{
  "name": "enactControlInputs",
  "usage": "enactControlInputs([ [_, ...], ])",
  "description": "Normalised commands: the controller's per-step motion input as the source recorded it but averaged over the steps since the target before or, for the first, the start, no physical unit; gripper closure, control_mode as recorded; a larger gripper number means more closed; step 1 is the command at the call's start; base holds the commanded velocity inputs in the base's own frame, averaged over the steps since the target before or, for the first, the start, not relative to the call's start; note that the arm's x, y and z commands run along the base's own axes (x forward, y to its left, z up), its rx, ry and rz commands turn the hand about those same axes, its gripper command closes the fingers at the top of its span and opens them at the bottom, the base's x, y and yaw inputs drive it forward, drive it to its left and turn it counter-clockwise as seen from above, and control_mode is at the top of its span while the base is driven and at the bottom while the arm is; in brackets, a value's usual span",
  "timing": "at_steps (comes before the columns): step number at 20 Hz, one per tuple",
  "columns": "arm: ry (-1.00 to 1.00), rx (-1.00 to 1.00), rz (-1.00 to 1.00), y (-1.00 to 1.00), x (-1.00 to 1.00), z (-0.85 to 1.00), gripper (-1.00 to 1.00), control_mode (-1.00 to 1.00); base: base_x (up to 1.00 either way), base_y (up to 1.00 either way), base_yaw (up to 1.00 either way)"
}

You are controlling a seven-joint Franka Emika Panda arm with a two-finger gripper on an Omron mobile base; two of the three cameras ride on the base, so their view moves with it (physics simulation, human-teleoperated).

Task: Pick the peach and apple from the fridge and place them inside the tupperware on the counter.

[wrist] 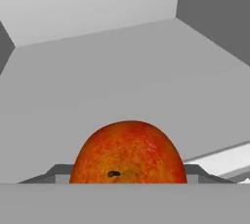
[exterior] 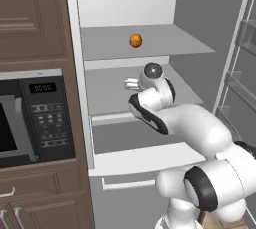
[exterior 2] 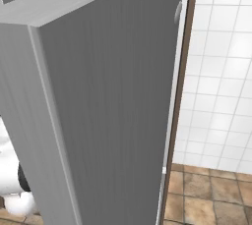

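Hand (exterior: 131,84) inside the fridge (exterior: 200,3), grip unclear, apple (wrist: 128,152) right before it, open shelf beyond.

You see a red-orange speckled apple (wrist: 128,152) with a small dark spot, close against the fridge's (exterior: 150,3) pale grey shelf. An orange-yellow peach (exterior: 135,40) sits on a higher grey shelf. The microwave (exterior: 30,118) is black, its display (exterior: 42,87) green.
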Motion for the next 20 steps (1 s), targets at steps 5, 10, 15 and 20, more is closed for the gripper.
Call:
enactControlInputs([
  [5, -0.09, -0.01, 0.00, 0.00, -0.97, 0.12, 1.00, -1.00, 0.00, 0.00, 0.00],
  [10, 0.00, 0.00, 0.03, -0.10, -0.92, 0.52, 1.00, -1.00, 0.00, 0.00, 0.00],
  [15, 0.07, 0.00, 0.07, -0.10, -0.74, 0.63, 1.00, -1.00, 0.00, 0.00, 0.00],
  [20, 0.20, 0.00, 0.00, 0.00, -0.63, 0.45, 1.00, -1.00, 0.00, 0.00, 0.00],
])
